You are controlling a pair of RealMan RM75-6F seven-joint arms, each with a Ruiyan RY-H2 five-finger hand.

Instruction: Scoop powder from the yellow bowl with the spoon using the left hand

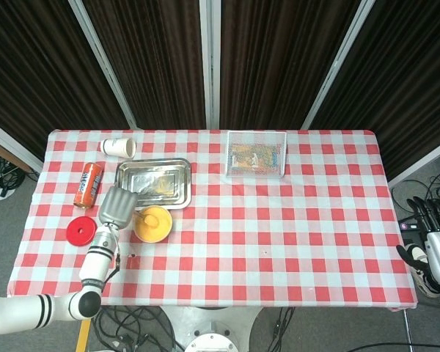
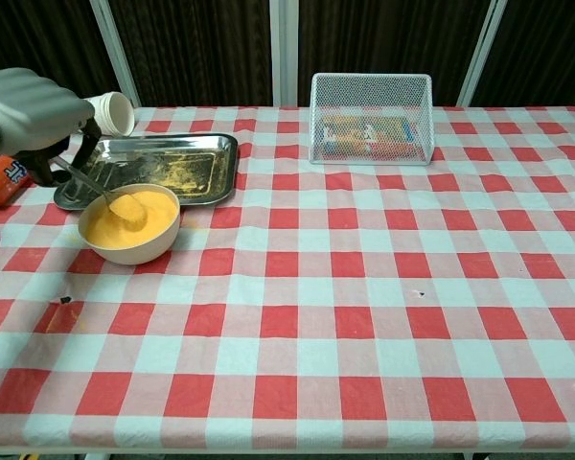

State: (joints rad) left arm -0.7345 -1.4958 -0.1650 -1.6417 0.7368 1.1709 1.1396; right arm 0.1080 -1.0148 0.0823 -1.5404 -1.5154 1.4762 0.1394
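1. The left hand (image 2: 31, 96) grips the spoon (image 2: 115, 198); its fingers show below the grey shell.
2. The spoon's tip, heaped with powder, sits over the yellow bowl (image 2: 131, 247), just right of the hand.
3. The metal tray (image 2: 211, 153) lies beyond.
4. The right hand (image 1: 434, 246) is cut off at the frame edge, fingers spread.

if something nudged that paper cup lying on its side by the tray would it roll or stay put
The paper cup lies on its side beside the tray, so a nudge would probably roll it, likely in a curve since it looks tapered. It seems empty and light, so it should shift easily. Thin paper walls would probably dent under a firm grip.
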